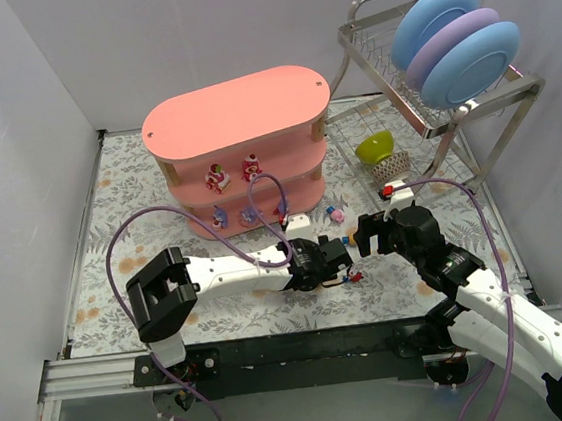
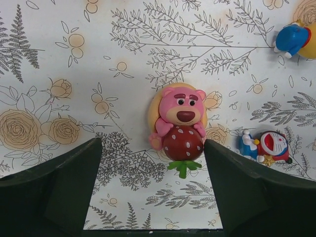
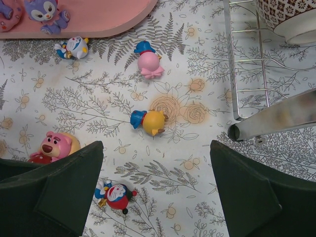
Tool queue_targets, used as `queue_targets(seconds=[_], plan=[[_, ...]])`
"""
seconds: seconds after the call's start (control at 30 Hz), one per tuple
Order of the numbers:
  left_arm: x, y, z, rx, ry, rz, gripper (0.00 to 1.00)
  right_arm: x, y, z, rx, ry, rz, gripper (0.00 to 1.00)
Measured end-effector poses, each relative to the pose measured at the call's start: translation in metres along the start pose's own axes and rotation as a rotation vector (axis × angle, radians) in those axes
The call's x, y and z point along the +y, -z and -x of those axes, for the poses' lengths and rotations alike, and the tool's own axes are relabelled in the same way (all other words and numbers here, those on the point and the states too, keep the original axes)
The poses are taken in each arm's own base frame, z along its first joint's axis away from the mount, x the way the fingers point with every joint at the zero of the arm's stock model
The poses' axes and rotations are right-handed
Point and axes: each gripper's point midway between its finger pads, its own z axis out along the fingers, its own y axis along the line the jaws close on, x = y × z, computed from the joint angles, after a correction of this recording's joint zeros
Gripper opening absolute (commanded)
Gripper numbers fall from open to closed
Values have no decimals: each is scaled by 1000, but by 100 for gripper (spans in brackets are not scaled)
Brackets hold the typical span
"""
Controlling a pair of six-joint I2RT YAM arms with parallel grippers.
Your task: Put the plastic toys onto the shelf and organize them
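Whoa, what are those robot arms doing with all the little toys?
They are putting toys on the pink shelf. The left hand is open around the pink bear toy lying on the table, not gripping it yet. The right hand hangs open above the table, with a yellow toy just ahead of it. Some toys already stand on the shelf.

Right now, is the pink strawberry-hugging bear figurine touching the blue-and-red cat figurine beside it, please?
Apart. Left wrist view shows bare mat between pink bear and blue-and-red cat.
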Motion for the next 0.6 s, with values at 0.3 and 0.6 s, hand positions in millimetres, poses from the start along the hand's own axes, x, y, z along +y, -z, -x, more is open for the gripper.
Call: queue_targets(seconds=[0.3, 0.6], plan=[[-19, 2, 2, -6, -19, -110, 69, 1, 0, 2, -7, -1, 6, 95], [-35, 7, -1, -24, -41, -171, 53, 2, 1, 3, -11, -1, 10, 95]])
